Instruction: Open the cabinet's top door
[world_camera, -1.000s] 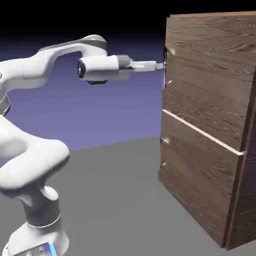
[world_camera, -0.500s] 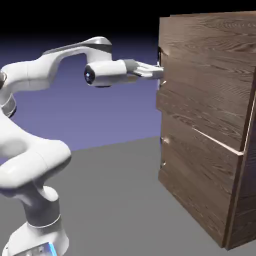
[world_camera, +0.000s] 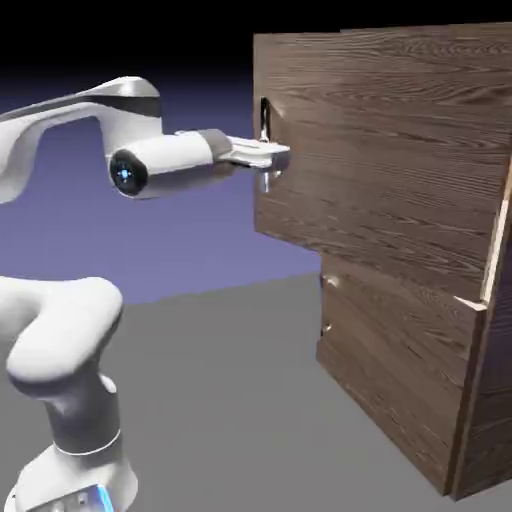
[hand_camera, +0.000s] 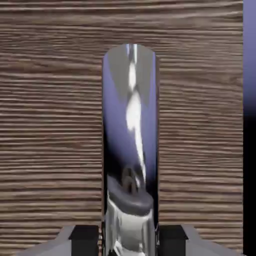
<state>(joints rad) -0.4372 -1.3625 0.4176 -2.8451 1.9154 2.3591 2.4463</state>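
Heads up, your two-finger gripper (hand_camera: 128, 237) is clamped on the small vertical silver bar handle (hand_camera: 130, 145), and in the hand view the dark pads (hand_camera: 84, 234) sit tight against both sides of it with no gap showing, so it's closed about as far as the bar allows. My worry from here is slip: that bar looks smooth and shiny, and if you pull in a straight line while the door wants to swing on an arc, the fingers could slide along or off the handle, or the wrist could end up twisted against it. Behind the handle, the large dark wood-grain top door (world_camera: 390, 150) stands partly swung out from the tall dark-brown wood-grain cabinet (world_camera: 490, 400), handle edge nearest the arm, hinge side at the cabinet's far right edge. So I'd call it part open, not fully. The lower wood-grain panel with the pale top edge (world_camera: 400, 370) looks shut, beneath the top door.
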